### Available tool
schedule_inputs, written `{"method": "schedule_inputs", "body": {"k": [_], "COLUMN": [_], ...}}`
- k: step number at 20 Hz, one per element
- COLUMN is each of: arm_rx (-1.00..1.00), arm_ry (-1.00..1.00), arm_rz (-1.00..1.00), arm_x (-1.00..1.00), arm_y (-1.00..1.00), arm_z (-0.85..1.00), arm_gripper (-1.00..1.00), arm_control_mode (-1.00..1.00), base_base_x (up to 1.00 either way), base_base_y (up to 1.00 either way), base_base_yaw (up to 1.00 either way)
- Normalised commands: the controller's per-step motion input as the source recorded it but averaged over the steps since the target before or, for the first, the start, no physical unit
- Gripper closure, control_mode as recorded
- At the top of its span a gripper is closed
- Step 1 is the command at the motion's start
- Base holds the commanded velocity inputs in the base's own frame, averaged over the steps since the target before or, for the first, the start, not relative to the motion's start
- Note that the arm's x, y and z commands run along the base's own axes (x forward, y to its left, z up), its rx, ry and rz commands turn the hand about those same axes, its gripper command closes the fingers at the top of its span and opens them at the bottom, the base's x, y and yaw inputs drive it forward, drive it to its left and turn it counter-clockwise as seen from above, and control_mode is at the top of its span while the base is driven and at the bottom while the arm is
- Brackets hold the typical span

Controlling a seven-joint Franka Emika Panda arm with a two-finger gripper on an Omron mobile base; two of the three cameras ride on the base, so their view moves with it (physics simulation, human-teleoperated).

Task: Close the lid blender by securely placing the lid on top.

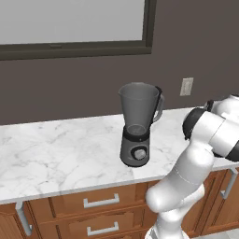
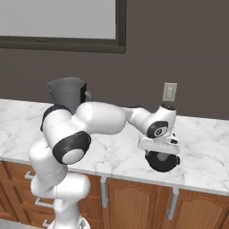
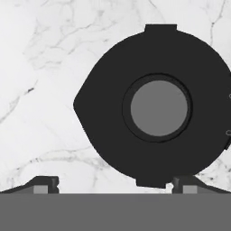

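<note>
end effector (image 3: 115, 182) spread open just above the lid (image 3: 153, 106) on the marble counter (image 3: 40, 67), blender (image 1: 137, 126) well apart

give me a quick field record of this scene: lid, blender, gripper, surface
lid: black disc with grey raised centre, lying flat on the marble, directly below the hand
blender: upright on the counter, jar open on top, no lid on it
gripper: hanging over the lid, fingertips spread wide, nothing between them
counter: white marble over wooden drawers
task state: lid not yet picked up
</note>
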Motion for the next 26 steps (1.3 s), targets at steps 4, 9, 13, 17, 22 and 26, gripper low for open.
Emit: {"method": "schedule_inputs", "body": {"k": [4, 9, 13, 17, 22, 26], "arm_rx": [0.0, 0.02, 0.0, 0.0, 0.0, 0.0], "arm_ry": [0.0, 0.0, 0.0, 0.0, 0.0, 0.0], "arm_rz": [0.0, 0.0, 0.0, 0.0, 0.0, 0.0], "arm_x": [0.23, 0.21, 0.13, 0.21, 0.18, 0.07], "arm_y": [-0.19, -0.25, -0.08, 0.0, 0.0, 0.0], "arm_z": [-0.12, -0.2, -0.25, -0.2, -0.14, -0.23], "arm_gripper": [-1.0, -1.0, -1.0, -1.0, -1.0, -1.0], "arm_control_mode": [-1.0, -1.0, -1.0, -1.0, -1.0, -1.0], "base_base_x": [0.0, 0.0, 0.0, 0.0, 0.0, 0.0], "base_base_y": [0.0, 0.0, 0.0, 0.0, 0.0, 0.0], "base_base_yaw": [0.0, 0.0, 0.0, 0.0, 0.0, 0.0]}}
